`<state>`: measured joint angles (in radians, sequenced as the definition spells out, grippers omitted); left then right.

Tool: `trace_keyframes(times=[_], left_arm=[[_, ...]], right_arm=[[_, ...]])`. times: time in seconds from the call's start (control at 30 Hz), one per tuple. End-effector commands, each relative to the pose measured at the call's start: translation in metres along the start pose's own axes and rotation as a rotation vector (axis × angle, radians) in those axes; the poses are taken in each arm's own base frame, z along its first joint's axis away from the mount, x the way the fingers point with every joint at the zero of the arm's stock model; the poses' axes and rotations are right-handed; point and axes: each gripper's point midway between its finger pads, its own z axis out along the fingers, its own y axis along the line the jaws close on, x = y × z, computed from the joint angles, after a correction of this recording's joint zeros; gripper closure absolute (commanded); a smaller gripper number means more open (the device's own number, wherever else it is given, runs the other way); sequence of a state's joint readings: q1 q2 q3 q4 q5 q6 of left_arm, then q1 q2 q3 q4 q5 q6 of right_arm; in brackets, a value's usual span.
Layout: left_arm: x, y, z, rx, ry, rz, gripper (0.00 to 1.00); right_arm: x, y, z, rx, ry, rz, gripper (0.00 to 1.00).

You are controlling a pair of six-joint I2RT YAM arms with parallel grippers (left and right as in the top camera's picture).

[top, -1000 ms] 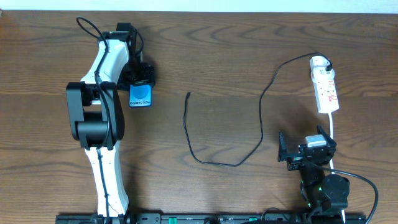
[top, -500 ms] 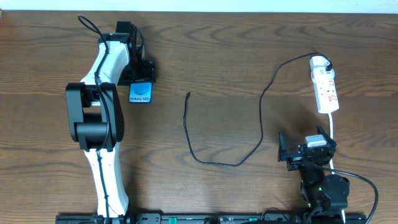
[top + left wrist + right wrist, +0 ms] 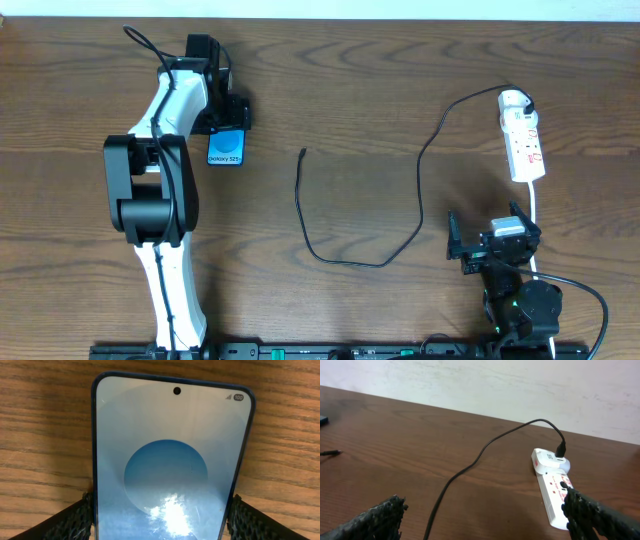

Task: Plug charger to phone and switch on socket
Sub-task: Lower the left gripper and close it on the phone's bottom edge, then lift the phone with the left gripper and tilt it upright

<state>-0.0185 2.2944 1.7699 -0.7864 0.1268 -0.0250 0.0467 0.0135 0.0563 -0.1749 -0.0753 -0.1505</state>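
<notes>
Two grippers, one phone, one charger, one socket. Nearest, the right gripper [image 3: 458, 243] stands wide apart, empty. The charger [image 3: 330, 255] curves from the middle to the socket [image 3: 524, 145] at far right. Far left, the left gripper [image 3: 228, 135] clasps the phone [image 3: 226, 152] by its sides; the wrist view cuts off the phone's lower end.

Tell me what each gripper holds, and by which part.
Left gripper clamps the phone by its two long edges. Right gripper open, holding nothing.

Blue-screened phone [image 3: 226, 152] flat, charger tip [image 3: 303, 153] apart
</notes>
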Motion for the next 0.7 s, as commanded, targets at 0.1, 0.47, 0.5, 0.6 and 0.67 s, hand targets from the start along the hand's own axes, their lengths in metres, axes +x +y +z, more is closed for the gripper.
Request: trace_keyframes(times=[0.1,0.47,0.5,0.6,0.67], left_arm=[[0.057,-0.004,0.063,0.047,0.196,-0.012,0.16],[0.07,-0.003,0.068,0.044,0.225,-0.014,0.15],[0.071,-0.002,0.069,0.044,0.228,-0.014,0.15],[0.073,-0.002,0.069,0.044,0.234,-0.014,0.15],[0.075,-0.002,0.069,0.043,0.241,-0.015,0.15]], right_arm=[[0.001,-0.001,0.0,0.001,-0.001,0.0,0.01],[0.001,-0.001,0.0,0.001,-0.001,0.0,0.01],[0.001,0.0,0.0,0.001,-0.001,0.0,0.01],[0.001,-0.001,0.0,0.001,-0.001,0.0,0.01],[0.001,-0.001,0.0,0.001,-0.001,0.0,0.01]])
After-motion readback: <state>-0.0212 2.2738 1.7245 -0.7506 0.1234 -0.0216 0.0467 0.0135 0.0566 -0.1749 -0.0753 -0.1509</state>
